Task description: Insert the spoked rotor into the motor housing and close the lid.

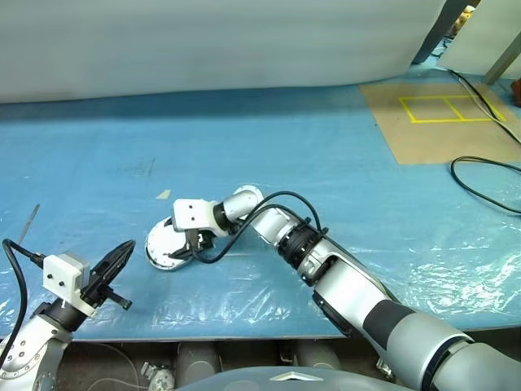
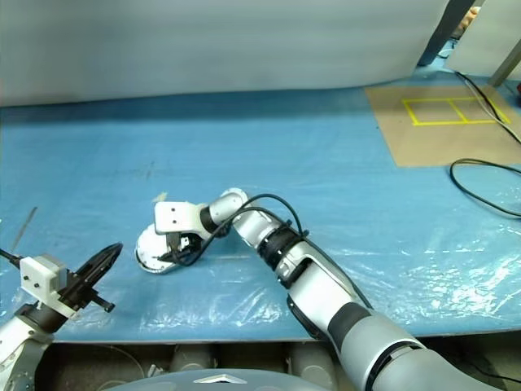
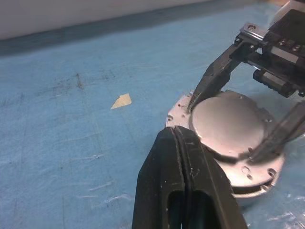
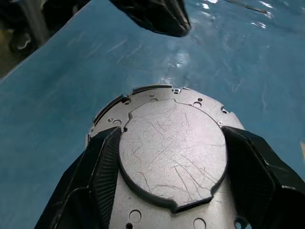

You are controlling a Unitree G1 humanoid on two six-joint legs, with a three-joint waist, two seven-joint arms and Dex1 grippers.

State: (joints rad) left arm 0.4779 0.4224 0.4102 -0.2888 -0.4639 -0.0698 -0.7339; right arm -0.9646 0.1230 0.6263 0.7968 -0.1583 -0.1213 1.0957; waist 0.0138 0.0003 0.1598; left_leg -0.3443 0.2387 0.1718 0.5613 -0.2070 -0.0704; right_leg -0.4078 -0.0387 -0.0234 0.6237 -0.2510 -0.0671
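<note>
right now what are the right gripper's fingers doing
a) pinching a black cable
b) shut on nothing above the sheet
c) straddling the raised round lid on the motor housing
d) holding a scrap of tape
c: the right gripper has one black finger on each side of the raised round lid, which sits on the motor housing on the blue sheet.

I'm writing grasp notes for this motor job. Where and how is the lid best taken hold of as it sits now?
Grip the lid across its raised round centre, one finger on each opposite edge, coming from above at a slant. It lies flat on the motor housing, so only that raised edge offers purchase. The right gripper already straddles it this way; whether the fingers press it is unclear.
</note>
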